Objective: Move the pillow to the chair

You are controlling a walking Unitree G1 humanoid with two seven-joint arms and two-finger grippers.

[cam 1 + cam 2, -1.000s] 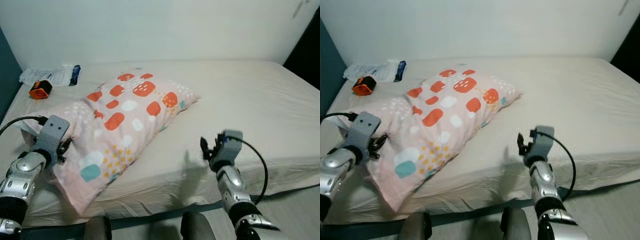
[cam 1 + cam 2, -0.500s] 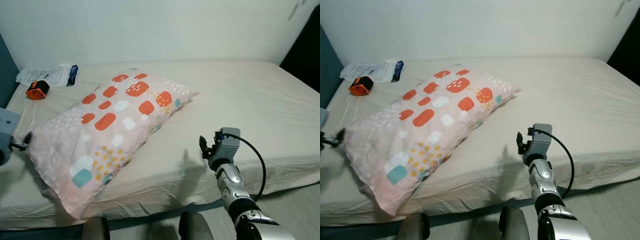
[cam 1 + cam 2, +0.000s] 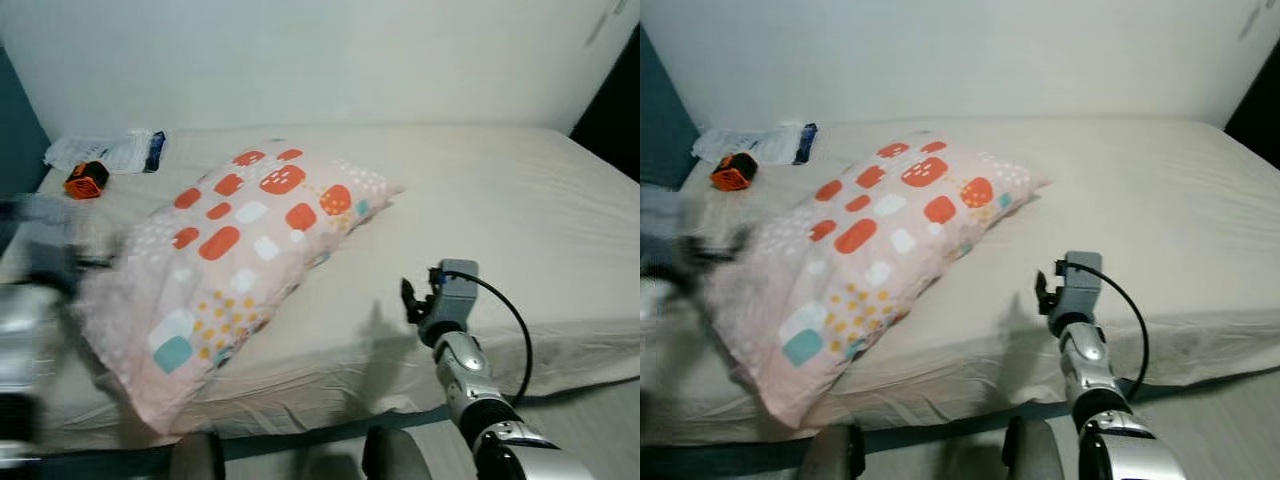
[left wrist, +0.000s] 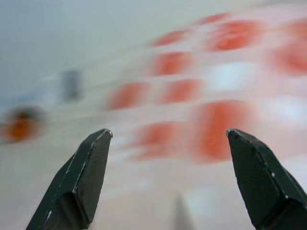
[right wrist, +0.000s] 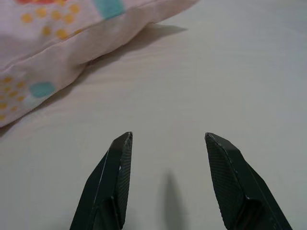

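Left gripper, fingers spread, faces the pillow lying diagonally on the bed; the open right gripper sits farther off.

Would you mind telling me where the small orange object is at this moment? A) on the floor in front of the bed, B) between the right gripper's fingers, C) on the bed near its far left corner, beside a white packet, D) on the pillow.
C: the small orange object lies on the bed near its far left corner, beside the white packet, apart from the pillow.
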